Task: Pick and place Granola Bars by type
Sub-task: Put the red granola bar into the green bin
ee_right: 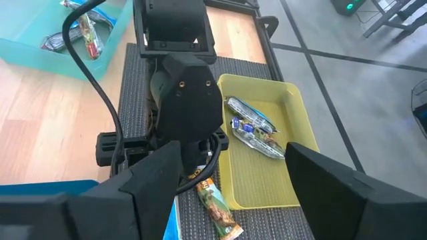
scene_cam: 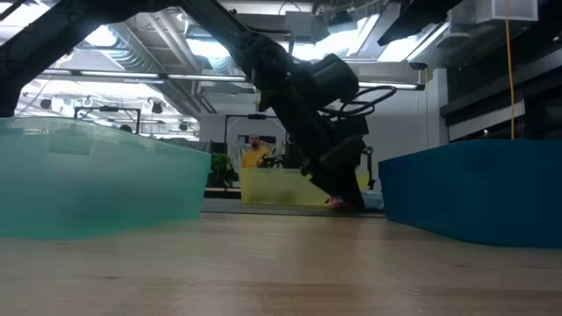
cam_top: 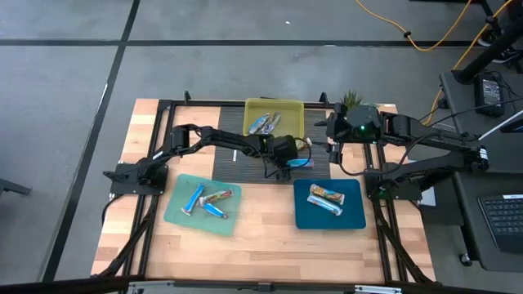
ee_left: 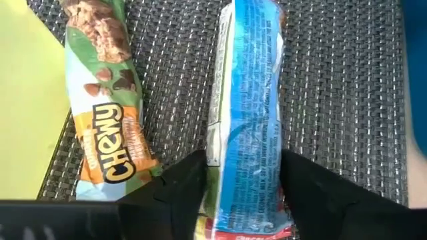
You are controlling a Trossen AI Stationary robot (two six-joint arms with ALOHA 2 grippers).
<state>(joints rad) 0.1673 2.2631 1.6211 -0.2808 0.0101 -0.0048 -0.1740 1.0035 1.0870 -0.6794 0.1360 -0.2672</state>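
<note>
A dark robot arm [scene_cam: 299, 96] slants down from the upper left toward the middle of the scene, and its gripper [scene_cam: 338, 195] reaches the surface just in front of a yellow tray [scene_cam: 263, 187]; a small pink and blue bit shows at its tip, too small to identify. A pale teal tray [scene_cam: 97, 175] fills the left foreground and a dark blue tray [scene_cam: 474, 189] the right, both resting on the wooden table [scene_cam: 281, 272]. Between them a dark mat [scene_cam: 263, 206] lies farther back. Behind the yellow tray, a person in a yellow top [scene_cam: 255, 154] stands in the room, under bright ceiling lights [scene_cam: 263, 53].
</note>
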